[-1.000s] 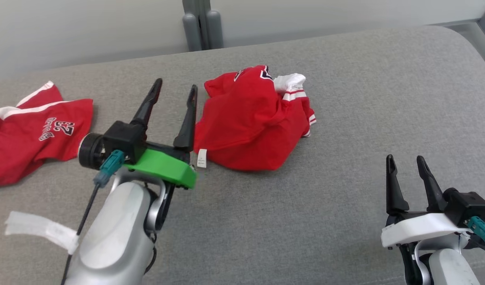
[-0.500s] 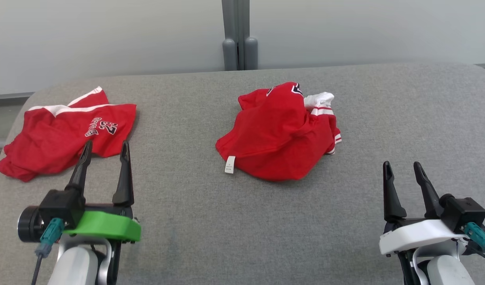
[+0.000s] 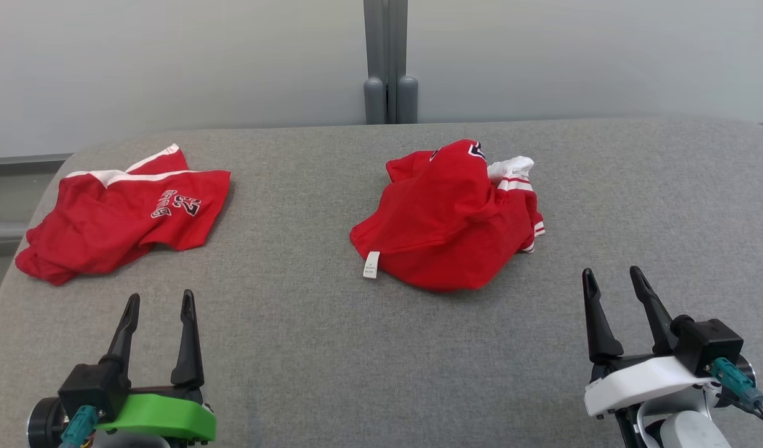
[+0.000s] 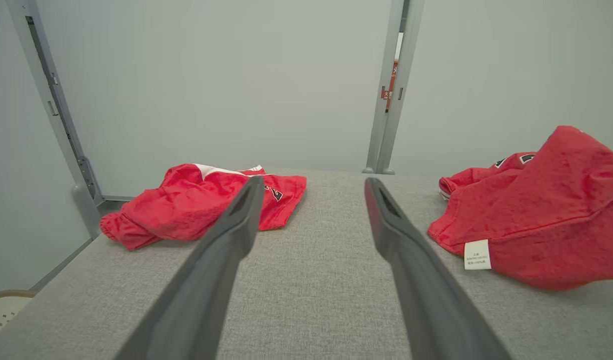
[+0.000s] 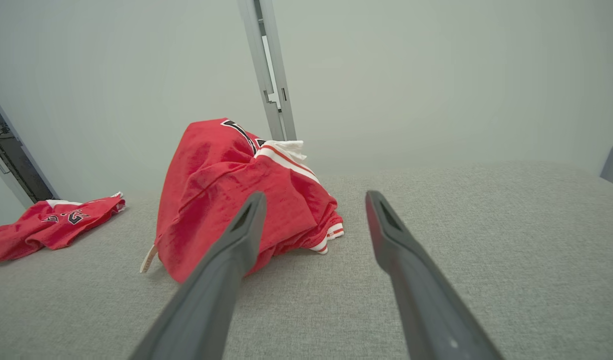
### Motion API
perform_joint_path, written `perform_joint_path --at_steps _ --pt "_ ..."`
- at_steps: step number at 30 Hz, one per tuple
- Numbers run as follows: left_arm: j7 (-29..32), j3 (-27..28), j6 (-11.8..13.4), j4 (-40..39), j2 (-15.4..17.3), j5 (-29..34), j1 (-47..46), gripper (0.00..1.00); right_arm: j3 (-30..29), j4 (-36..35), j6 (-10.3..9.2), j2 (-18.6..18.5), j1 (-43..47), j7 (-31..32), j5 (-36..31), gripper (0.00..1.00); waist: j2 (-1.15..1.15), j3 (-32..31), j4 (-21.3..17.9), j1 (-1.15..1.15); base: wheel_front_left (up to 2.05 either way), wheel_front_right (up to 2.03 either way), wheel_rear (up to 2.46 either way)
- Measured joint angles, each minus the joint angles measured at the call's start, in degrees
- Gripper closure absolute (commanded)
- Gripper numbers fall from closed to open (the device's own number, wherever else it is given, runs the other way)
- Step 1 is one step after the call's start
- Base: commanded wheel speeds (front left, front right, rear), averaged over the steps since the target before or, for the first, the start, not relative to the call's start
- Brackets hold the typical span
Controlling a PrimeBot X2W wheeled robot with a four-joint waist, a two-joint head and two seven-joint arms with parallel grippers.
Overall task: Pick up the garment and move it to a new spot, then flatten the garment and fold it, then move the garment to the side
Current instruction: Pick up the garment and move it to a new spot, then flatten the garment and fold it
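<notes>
Fabric is all you handle here, so expect a thing that is soft, light and limp, and that sags and changes shape when you lift it.

At the left, a red jersey (image 3: 120,218) with white stripes lies rather flat near the left edge of the grey table (image 3: 307,361). On it you can read the number 23 (image 3: 187,204), seen upside down. Beside it is a short curved word that I cannot make out.

Nearer to you in the head view, the left gripper (image 3: 159,297) hovers over bare table, its fingers spread wide and holding nothing.

In the middle of the table, well apart from the jersey, lies the crumpled garment (image 3: 444,230), a red heap with white trim (image 3: 512,168) at its far side. I judge this is the piece to flatten and fold. Such a heap offers no clear corner, so you should pinch an outer hem. One good place is the near left edge, where the white care label (image 3: 371,264) sticks out. Take only one layer if you can. The print on the label is too small to read.

At the right, the right gripper (image 3: 610,272) hovers near the heap's near right side, its fingers also wide apart and empty.
</notes>
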Motion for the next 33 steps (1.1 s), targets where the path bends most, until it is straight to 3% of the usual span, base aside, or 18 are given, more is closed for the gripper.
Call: perform_joint_path --at_steps 15,33 --pt "0.00 2.94 -2.64 1.08 -2.65 2.57 0.76 0.00 1.25 0.36 0.00 -0.41 0.36 0.00 0.02 0.00 0.00 -0.46 -0.61 0.00 0.00 0.00 0.00" --pt "0.00 4.44 -3.81 1.79 -3.98 4.50 0.76 0.00 1.10 1.14 0.00 -0.38 0.43 0.00 0.14 0.00 0.00 -0.69 -0.52 0.00 0.00 0.00 0.00"
